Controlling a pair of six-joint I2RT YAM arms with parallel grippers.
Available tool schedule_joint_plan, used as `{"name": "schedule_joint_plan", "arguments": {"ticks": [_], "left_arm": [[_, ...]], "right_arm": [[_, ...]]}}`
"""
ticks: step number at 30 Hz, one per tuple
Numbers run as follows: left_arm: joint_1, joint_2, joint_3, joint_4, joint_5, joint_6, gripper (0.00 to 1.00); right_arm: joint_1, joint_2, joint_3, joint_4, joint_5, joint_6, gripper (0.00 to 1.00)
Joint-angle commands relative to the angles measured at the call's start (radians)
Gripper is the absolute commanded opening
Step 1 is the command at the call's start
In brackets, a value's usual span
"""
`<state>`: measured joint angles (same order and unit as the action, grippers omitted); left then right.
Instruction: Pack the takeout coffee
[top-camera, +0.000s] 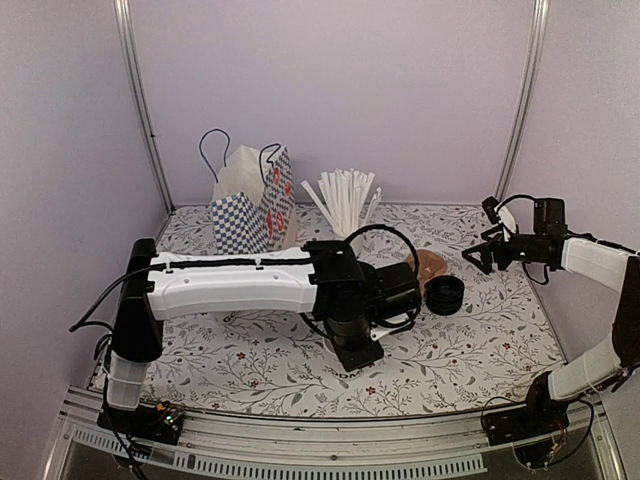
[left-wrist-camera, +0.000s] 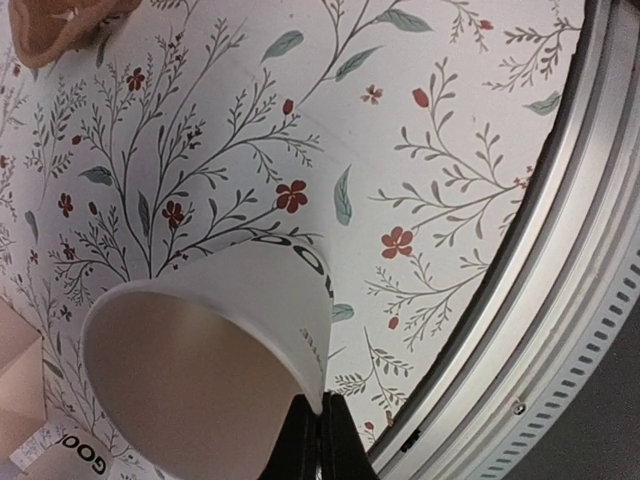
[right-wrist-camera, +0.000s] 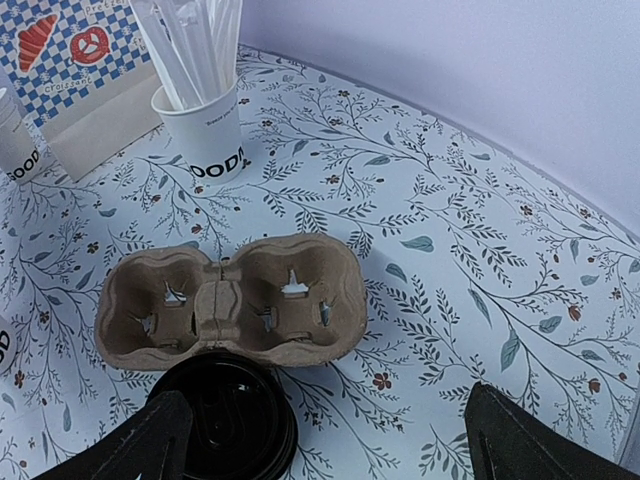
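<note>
Takeout coffee cup (left-wrist-camera: 200, 340), lidless, pinched at its rim by left pincer (left-wrist-camera: 318, 440); right pincer (right-wrist-camera: 328, 400) spread wide; release on the table likely next.

The table (top-camera: 500, 340) was covered in a white sheet printed with leafy sprigs and small red flowers, with a ribbed metal rail (top-camera: 330, 440) along its lower edge in the top view. At the upper left of the sheet stood a blue-checked paper bag (top-camera: 250, 215) with cord handles. Just to its right was a white cup of straws (top-camera: 345, 205). Right of centre lay a brown two-cup cardboard carrier (right-wrist-camera: 235, 300), both wells open upward. A stack of black lids (top-camera: 445, 295) sat just beside it, toward the lower right.
</note>
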<state>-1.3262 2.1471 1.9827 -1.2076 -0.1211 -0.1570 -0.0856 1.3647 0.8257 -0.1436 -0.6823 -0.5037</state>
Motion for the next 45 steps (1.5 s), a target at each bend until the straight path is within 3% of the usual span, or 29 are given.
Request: {"name": "schedule_joint_plan", "arguments": {"ticks": [1,7,14,19,23,27,31,33,38,45], "left_arm": [[-0.018,-0.001,-0.016,-0.009,-0.032,0.008,0.03],[-0.023,-0.030,-0.020,-0.009,-0.034,0.011,0.21],[-0.020,-0.128,-0.017,0.015,-0.069,0.049,0.26],[0.055,-0.235,-0.107,0.166,-0.118,0.142,0.32],[0.145,-0.283,-0.174,0.320,-0.133,0.149,0.35],[0.166,-0.287,-0.167,0.402,-0.122,0.078,0.36],[0.162,-0.310,-0.237,0.514,-0.069,-0.001,0.36],[0.159,-0.334,-0.284,0.575,-0.043,-0.040,0.36],[0.150,-0.402,-0.400,0.717,0.068,-0.117,0.37],[0.132,-0.445,-0.464,0.746,0.064,-0.152,0.37]], "right_arm": [[-0.003,0.016,0.027,-0.013,0.009,-0.011,0.99],[-0.003,0.024,0.030,-0.014,0.007,-0.010,0.99],[-0.003,0.026,0.030,-0.011,0.016,-0.009,0.99],[-0.003,0.030,0.038,-0.009,0.026,-0.005,0.99],[-0.002,0.015,0.118,-0.162,-0.085,-0.072,0.98],[0.051,-0.001,0.223,-0.383,-0.041,-0.230,0.85],[0.122,0.006,0.261,-0.540,0.060,-0.392,0.58],[0.144,0.024,0.265,-0.599,0.107,-0.448,0.50],[0.211,0.044,0.241,-0.680,0.221,-0.593,0.46],[0.333,0.069,0.233,-0.696,0.397,-0.661,0.45]]}}
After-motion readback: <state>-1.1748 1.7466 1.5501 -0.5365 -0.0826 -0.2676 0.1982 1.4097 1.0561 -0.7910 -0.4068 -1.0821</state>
